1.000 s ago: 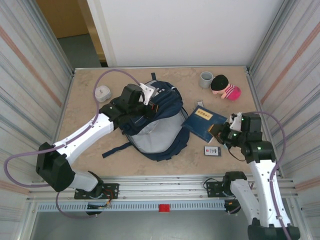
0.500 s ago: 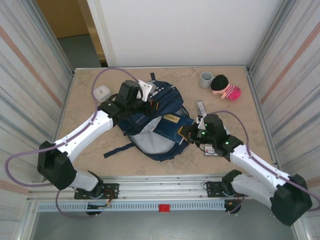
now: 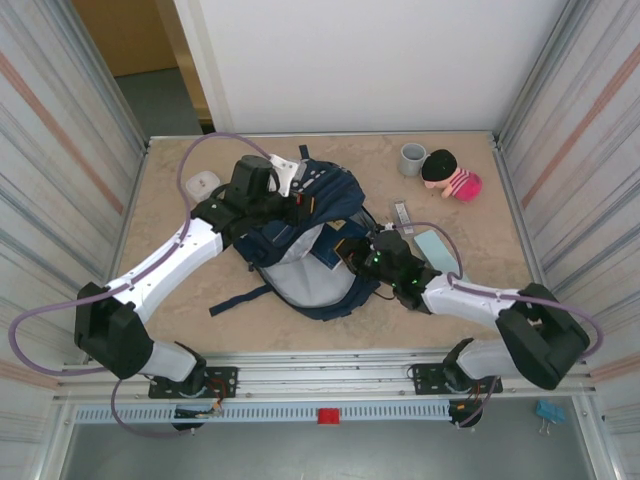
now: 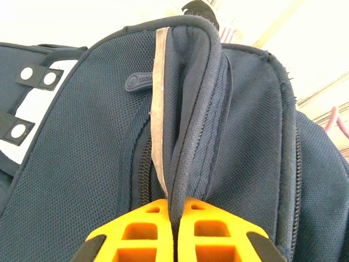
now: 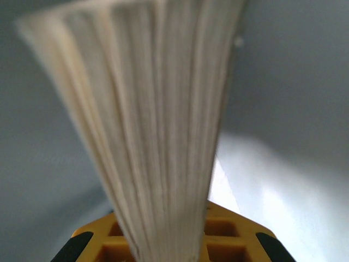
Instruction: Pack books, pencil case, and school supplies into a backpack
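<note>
Backpack (image 3: 335, 200) sits mid-table, its mouth held up by your left gripper (image 4: 174, 215), which is clenched on the navy woven rim beside the zipper teeth (image 4: 143, 164). In the last second your right gripper (image 5: 163, 232) swung in from the right. It carried the dark blue book (image 5: 158, 109) it grasps off the table (image 3: 180, 260) and into the grey-lined opening. The book's cream page edges fan out, soft and floppy. That book looks nearly packed. The thin pale teal book (image 3: 437, 248) and narrow grey-white bar (image 3: 402, 214) lie flat on the table to the backpack's right, unpacked.
</note>
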